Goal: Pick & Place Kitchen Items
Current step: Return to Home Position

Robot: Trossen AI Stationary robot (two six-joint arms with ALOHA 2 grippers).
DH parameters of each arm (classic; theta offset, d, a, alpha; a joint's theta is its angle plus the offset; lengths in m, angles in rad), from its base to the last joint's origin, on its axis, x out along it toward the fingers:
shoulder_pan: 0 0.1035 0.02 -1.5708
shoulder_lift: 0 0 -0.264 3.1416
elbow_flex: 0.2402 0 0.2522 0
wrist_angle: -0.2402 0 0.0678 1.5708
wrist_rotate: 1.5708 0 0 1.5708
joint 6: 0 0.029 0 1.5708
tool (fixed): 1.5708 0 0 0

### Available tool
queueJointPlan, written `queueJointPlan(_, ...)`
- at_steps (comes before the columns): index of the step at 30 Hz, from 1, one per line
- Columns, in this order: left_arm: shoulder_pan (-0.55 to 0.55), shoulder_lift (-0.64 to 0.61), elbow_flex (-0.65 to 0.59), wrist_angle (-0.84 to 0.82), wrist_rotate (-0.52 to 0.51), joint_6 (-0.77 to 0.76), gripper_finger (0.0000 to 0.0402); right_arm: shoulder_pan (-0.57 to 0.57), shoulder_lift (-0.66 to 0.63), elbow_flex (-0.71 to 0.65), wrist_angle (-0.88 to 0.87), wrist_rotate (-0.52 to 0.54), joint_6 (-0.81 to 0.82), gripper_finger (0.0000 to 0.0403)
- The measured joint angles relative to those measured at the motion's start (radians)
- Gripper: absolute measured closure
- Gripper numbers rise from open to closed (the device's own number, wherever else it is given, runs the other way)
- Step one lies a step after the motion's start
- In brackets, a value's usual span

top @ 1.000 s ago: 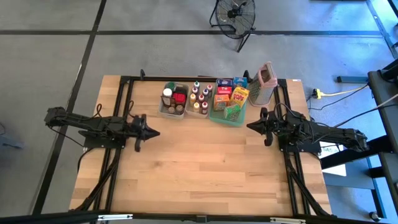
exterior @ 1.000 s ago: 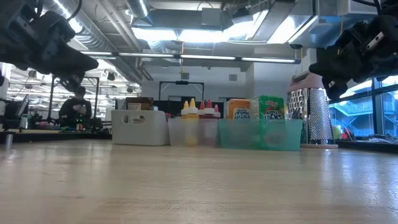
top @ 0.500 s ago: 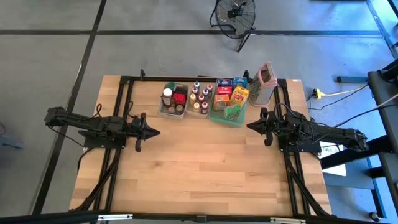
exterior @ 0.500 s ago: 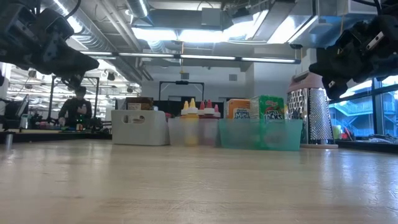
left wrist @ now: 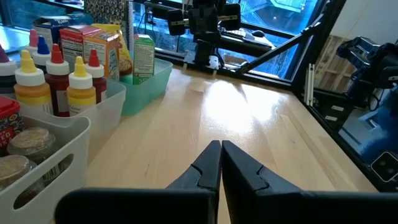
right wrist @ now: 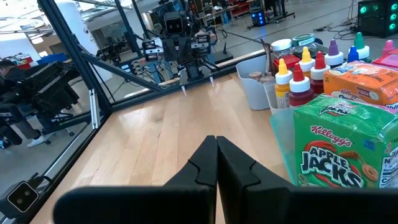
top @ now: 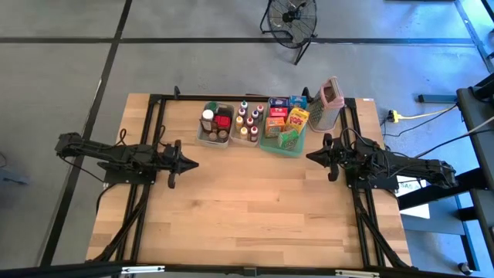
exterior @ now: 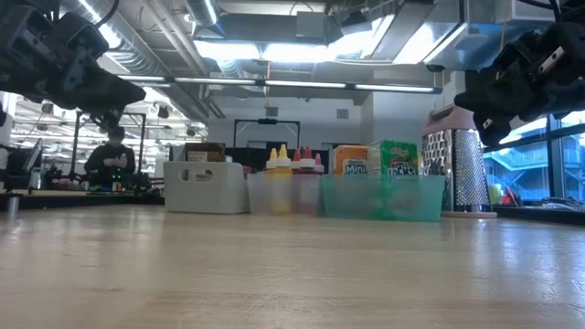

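the wooden table [top: 247, 208] bears a grey bin [exterior: 206, 194], clear bin [exterior: 260, 197], green bin [exterior: 347, 201] and grater [exterior: 455, 169] in a row.

In the high view, the bottles [top: 248, 122] and boxes [top: 284, 123] at upper centre are too small for their labels to be read, and the fan [top: 292, 17] is cut off by the top edge. In the low view, the grey bin [exterior: 206, 192] hides nearly all it holds, and the green bin [exterior: 366, 206] veils the boxes' lower halves. The left arm [exterior: 55, 55] at upper left and the right arm [exterior: 530, 68] at upper right run off the frame. A person [exterior: 111, 160] at far left is small and blurred. In the right wrist view, the frame edge cuts off the Apple Jacks box [right wrist: 339, 158]. In the left wrist view, it cuts off the grater [left wrist: 107, 11], and the bin wall half hides the jars [left wrist: 28, 140].
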Motion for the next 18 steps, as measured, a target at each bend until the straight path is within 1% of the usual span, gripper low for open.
queueJointPlan(5, 0.000, 0.000, 0.000, 0.000, 0.000, 0.000, 0.0397, 0.000, 0.000, 0.000, 0.000, 0.000, 0.000, 0.0400)
queueJointPlan(18, 0.000, 0.000, 0.000, 0.000, 0.000, 0.000, 0.0390, 0.000, 0.000, 0.000, 0.000, 0.000, 0.000, 0.0400)
